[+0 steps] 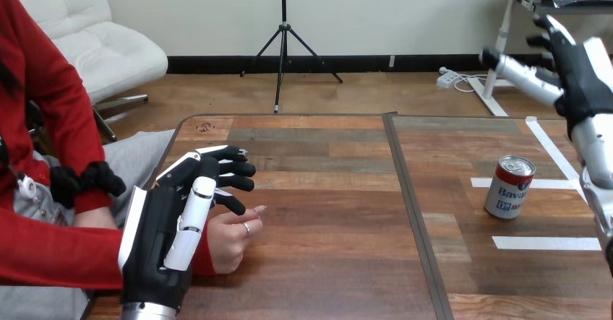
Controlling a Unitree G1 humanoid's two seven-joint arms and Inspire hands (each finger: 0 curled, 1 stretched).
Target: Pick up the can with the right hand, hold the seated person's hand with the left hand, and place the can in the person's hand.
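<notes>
**Left hand (155,240) over the person's hand (230,240); can (509,188) stands alone at the right**

Nearest the camera, at the near left corner of the wooden table (325,226), the robot's left hand rises from the bottom edge. Its white-shelled back faces left. Its fingers are partly curled and slightly fanned, pointing toward the far right, and they curl round nothing. It sits over the wrist end of the person's hand, which comes in from the left in a red sleeve. Whether the two touch cannot be told.

The person's hand rests on the table just right of the robot's palm, loosely curled, with nothing in it.

Further right, a dark seam (406,190) runs from the far edge to the near edge and splits the tabletop.

Right of the seam, the can stands upright on the table among white tape strips (546,243). One strip is just beyond it and one is nearer the camera. Nothing touches the can.

At the far right, the right hand (575,74) is raised well above the table, higher than the can and to its right. Its fingers are spread apart and empty.
</notes>
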